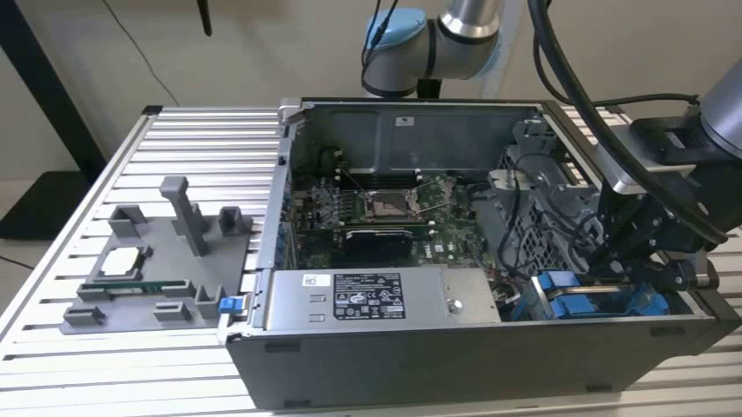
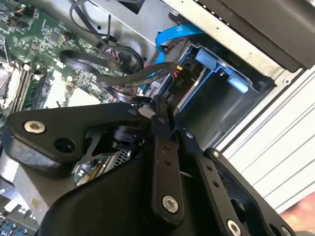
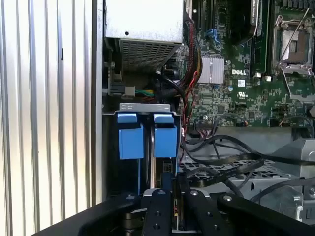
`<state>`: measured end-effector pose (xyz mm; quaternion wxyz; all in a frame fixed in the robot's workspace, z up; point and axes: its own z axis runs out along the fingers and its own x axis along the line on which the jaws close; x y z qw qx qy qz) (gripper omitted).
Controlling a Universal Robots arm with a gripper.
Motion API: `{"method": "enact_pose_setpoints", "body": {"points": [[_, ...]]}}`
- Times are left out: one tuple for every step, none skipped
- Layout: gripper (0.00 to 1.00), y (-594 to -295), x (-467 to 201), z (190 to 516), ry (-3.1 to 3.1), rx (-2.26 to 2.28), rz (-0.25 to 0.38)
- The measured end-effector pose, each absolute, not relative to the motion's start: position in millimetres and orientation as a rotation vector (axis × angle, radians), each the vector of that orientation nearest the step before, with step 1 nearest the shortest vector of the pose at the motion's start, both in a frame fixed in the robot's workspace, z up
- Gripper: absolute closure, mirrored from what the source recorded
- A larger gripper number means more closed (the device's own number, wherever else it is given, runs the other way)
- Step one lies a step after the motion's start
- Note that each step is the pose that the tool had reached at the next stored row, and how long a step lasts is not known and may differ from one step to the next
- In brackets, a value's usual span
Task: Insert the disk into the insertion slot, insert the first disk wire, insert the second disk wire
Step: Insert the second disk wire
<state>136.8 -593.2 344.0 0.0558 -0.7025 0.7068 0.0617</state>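
The insertion slot (image 3: 145,106) is a grey metal bay in the case's front corner, at the exterior view's right. Two blue carrier tabs (image 3: 165,136) stand side by side in it. Under the tab nearer the motherboard, the dark edge of the disk (image 3: 161,164) sits down in the bay. My gripper (image 3: 173,192) hangs right over that disk, its fingers (image 2: 158,114) drawn close on the end of a black disk wire (image 2: 123,78). A blue flat wire (image 2: 178,33) loops above the blue carrier (image 2: 216,63). The exterior view shows my gripper (image 1: 632,265) reaching down to the blue carriers (image 1: 579,304).
The silver power-supply box (image 1: 383,297) lies along the case's front wall beside the bay. The motherboard (image 1: 383,208) fills the case floor, and black cables (image 3: 231,157) run loose over a perforated cage (image 1: 545,217). A grey fixture with parts (image 1: 162,261) stands on the slatted table outside.
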Motion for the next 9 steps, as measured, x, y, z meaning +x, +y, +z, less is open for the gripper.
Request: {"method": "enact_pose_setpoints", "body": {"points": [[1.0, -593.2, 137.1, 343.5, 2.146, -2.133, 0.184], [1.0, -593.2, 137.6, 343.3, 2.146, -2.133, 0.182], [1.0, -593.2, 137.7, 343.2, 2.145, -2.132, 0.181], [1.0, -593.2, 137.8, 343.2, 2.145, -2.133, 0.18], [1.0, -593.2, 137.9, 343.1, 2.144, -2.133, 0.18], [1.0, -593.2, 138.2, 342.9, 2.144, -2.133, 0.18], [1.0, -593.2, 138.4, 342.8, 2.143, -2.133, 0.18], [1.0, -593.2, 138.6, 342.7, 2.143, -2.133, 0.179], [1.0, -593.2, 138.7, 342.7, 2.143, -2.133, 0.179]]}}
